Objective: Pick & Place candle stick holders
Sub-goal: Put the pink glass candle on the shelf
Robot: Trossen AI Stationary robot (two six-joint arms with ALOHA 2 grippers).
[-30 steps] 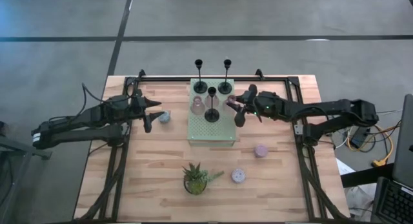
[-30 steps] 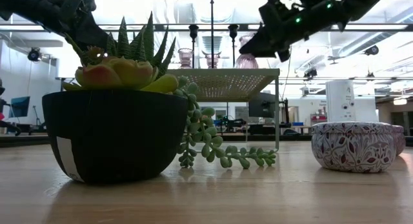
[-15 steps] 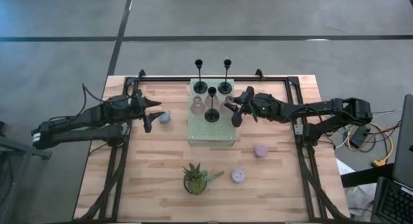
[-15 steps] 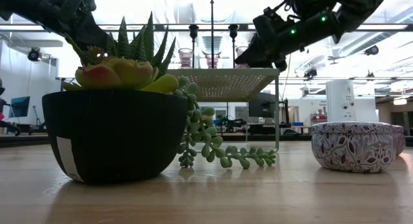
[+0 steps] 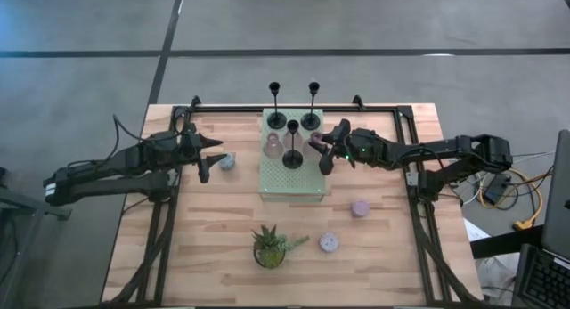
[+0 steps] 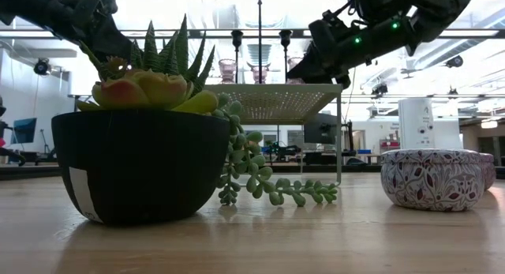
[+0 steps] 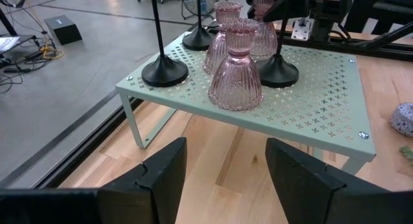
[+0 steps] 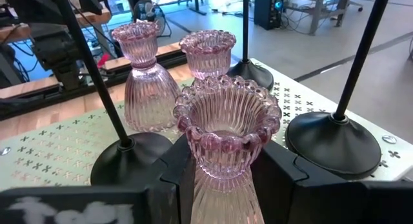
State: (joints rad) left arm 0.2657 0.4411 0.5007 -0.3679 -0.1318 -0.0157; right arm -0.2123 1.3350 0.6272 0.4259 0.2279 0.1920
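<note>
Pink ribbed glass is what your right claw (image 8: 219, 179) is clenched on: a small pink glass holder (image 8: 226, 130), gripped low on its neck between the two fingers. It is held over the 3 o'clock side of the green perforated shelf (image 5: 307, 186), which stands at the middle of the bench (image 5: 383, 247), toward 12 o'clock.

On the shelf two more pink glass holders (image 7: 236, 72) and three tall black candle sticks (image 7: 164, 70) stand close together.

Your left claw (image 7: 226, 175) is released and empty. It waits beside the 9 o'clock side of the shelf, near a small pale cup (image 5: 228, 161).

I think the danger is the crowding. The nearest black base (image 8: 332, 143) is just beside the held glass, so a sideways move could push a tall stick over, and it could knock down the glass pieces. The ribbed glass may also slip if you tilt it.
</note>
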